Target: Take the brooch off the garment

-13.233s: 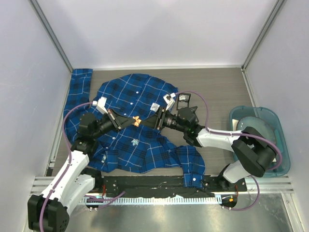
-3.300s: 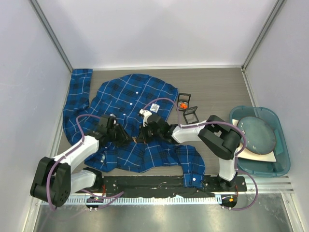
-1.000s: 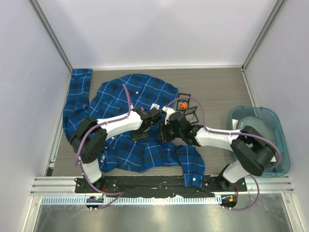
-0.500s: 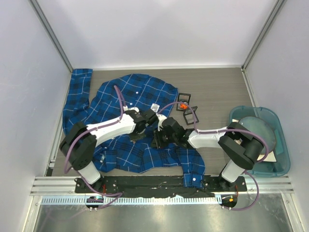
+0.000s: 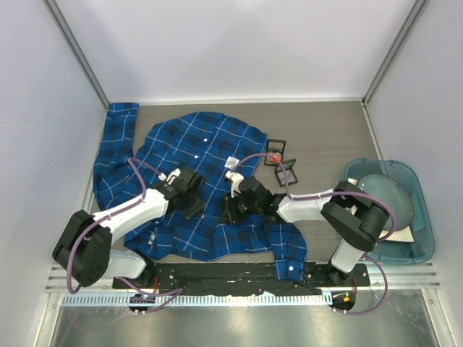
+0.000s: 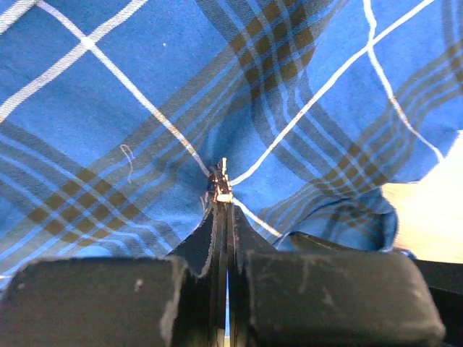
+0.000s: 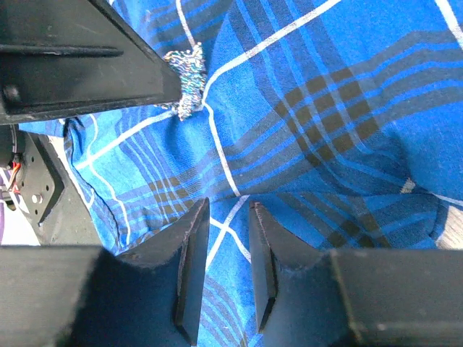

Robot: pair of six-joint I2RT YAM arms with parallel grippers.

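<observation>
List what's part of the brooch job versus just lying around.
Job: garment; brooch; left gripper, shut on the brooch; right gripper, open; black boxes, likely the drop-off.
Lying about: teal bin; grey disc inside it.

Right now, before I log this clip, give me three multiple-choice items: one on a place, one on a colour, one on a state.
1. Where on the table is the teal bin? A left edge; B right edge; C centre.
2. What colour is the shirt? A red; B green; C blue plaid.
3. How is the left gripper? A wide open; B shut; C out of view.
Key: B, it sits far right; C, blue checks with white lines; B, its fingers meet at the fabric.
</observation>
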